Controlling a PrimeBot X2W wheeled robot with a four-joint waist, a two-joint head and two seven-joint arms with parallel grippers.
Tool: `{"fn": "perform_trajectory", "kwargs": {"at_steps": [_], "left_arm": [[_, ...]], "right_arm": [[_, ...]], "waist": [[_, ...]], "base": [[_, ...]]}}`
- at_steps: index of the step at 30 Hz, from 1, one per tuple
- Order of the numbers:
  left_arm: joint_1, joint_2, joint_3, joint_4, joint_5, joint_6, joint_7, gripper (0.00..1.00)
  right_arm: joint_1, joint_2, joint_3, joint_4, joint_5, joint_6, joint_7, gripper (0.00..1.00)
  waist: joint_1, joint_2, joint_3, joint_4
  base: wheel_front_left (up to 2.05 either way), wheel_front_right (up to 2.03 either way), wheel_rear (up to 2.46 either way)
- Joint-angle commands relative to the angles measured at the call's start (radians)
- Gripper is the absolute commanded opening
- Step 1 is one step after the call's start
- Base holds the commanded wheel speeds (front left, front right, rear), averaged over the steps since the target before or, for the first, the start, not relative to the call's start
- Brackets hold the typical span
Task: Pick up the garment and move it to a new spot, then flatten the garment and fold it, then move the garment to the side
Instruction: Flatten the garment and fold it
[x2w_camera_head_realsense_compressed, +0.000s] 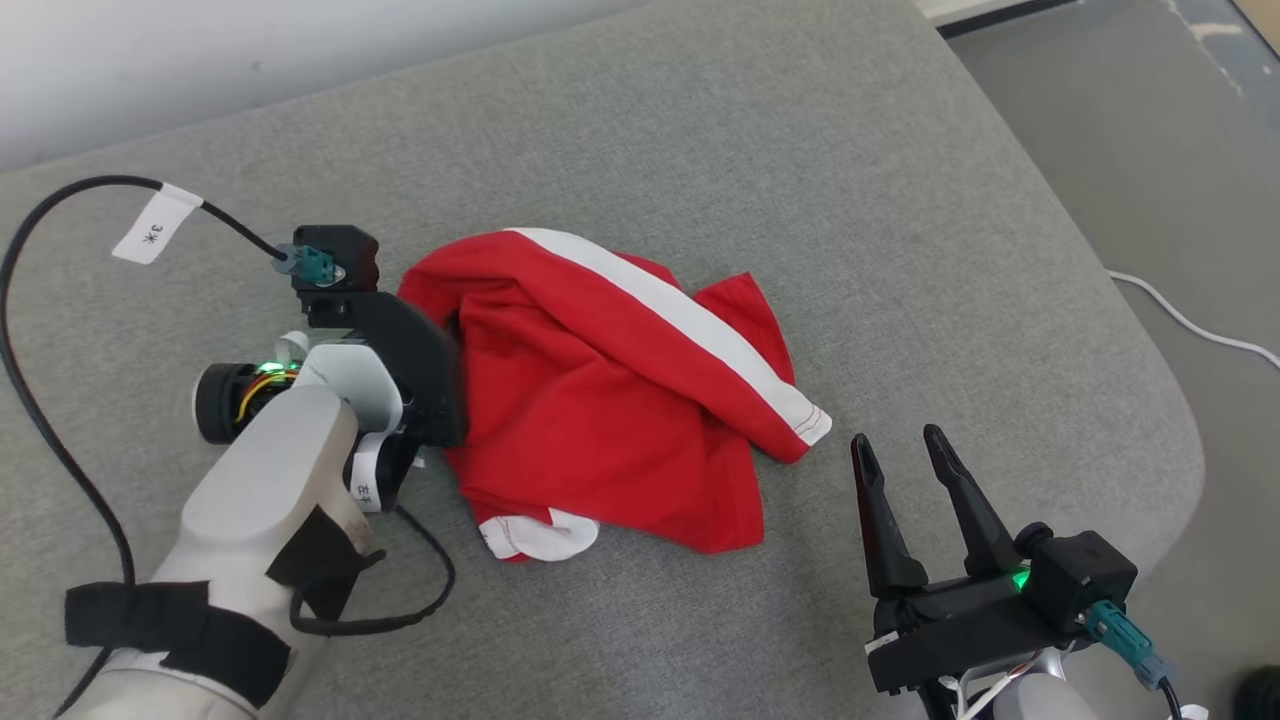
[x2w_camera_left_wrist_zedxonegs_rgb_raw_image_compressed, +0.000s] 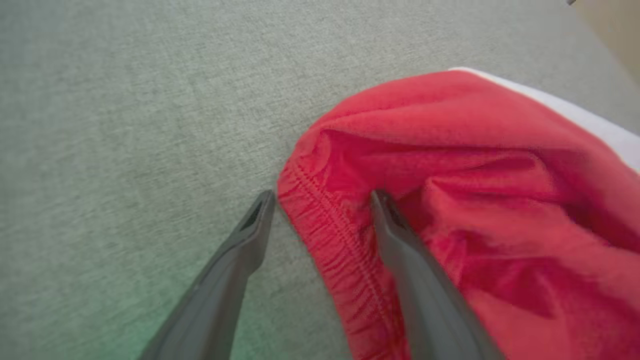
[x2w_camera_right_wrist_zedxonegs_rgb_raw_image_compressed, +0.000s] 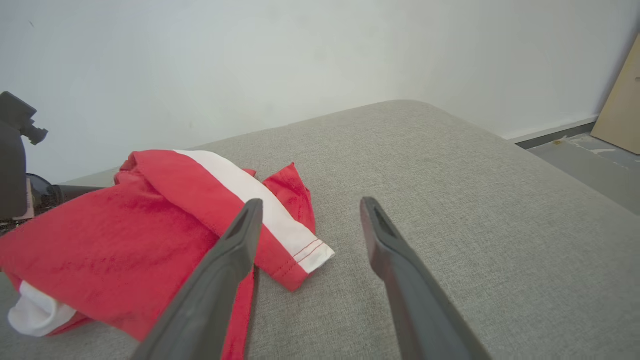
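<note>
The red garment (x2w_camera_head_realsense_compressed: 600, 400) lies crumpled on the grey fabric-covered bench (x2w_camera_head_realsense_compressed: 800, 150), directly ahead of the left gripper (x2w_camera_left_wrist_zedxonegs_rgb_raw_image_compressed: 322, 196) and ahead and to the left of the right gripper (x2w_camera_head_realsense_compressed: 897, 437). The left gripper's jaws stand wide apart and are clamped on nothing. In its wrist view the gathered, stitched hem (x2w_camera_left_wrist_zedxonegs_rgb_raw_image_compressed: 330, 235) of the garment runs up between the two fingers. The left-hand finger (x2w_camera_left_wrist_zedxonegs_rgb_raw_image_compressed: 250, 235) is over bare bench just beside that hem, and the right-hand finger (x2w_camera_left_wrist_zedxonegs_rgb_raw_image_compressed: 400, 240) reaches over the red cloth toward a dark fold. Whether either finger touches the cloth cannot be told. Beyond this gripper the garment rises in a rounded hump, with a white stripe (x2w_camera_head_realsense_compressed: 680, 310) along its far side. A small white patch (x2w_camera_head_realsense_compressed: 540, 535) shows at the garment's edge, to the right of the left forearm. The right gripper is also spread open and holds nothing. The white-tipped corner (x2w_camera_right_wrist_zedxonegs_rgb_raw_image_compressed: 312, 252) of the stripe lies just ahead of its left finger, while bare bench stretches ahead of its right finger. A black cable with a white tag (x2w_camera_head_realsense_compressed: 155, 225) loops away behind the left gripper. The pale wall (x2w_camera_right_wrist_zedxonegs_rgb_raw_image_compressed: 250, 60) stands far beyond the right gripper, and the grey floor (x2w_camera_head_realsense_compressed: 1150, 150) lies off to its right.
</note>
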Motion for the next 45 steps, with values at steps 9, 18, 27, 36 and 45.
{"fn": "perform_trajectory", "kwargs": {"at_steps": [9, 18, 27, 36, 45], "left_arm": [[-0.049, -0.009, -0.011, 0.02, 0.026, -0.003, -0.071, 0.0], [-0.121, -0.063, -0.038, -0.111, 0.084, -0.044, -0.293, 0.0], [0.091, 0.045, -0.095, -0.436, 0.148, 0.078, -0.295, 0.0], [0.478, 0.229, -0.14, -0.89, 0.155, 0.246, -0.248, 0.0], [0.668, 0.247, -0.23, -0.906, 0.139, 0.287, -0.195, 1.0]], "right_arm": [[-0.012, 0.001, -0.004, -0.006, -0.001, -0.002, 0.0, 1.0], [0.004, 0.0, -0.019, 0.01, -0.028, -0.002, 0.0, 1.0], [0.043, 0.0, -0.053, 0.01, -0.052, -0.002, 0.0, 1.0], [0.05, 0.0, -0.08, 0.003, -0.082, -0.002, 0.003, 1.0], [0.036, 0.0, -0.067, 0.005, -0.093, -0.002, 0.014, 1.0]], "waist": [[-0.0001, -0.0001, -0.007, 0.02], [-0.0001, -0.0001, -0.071, 0.12], [-0.0001, -0.0001, -0.117, 0.237], [-0.0001, -0.0001, -0.113, 0.33], [-0.0001, -0.0001, -0.131, 0.358]], "base": [[0.0, 0.0, 0.0], [0.0, 0.0, 0.0], [0.0, 0.0, 0.0], [0.0, 0.0, 0.0], [0.0, 0.0, 0.0]]}}
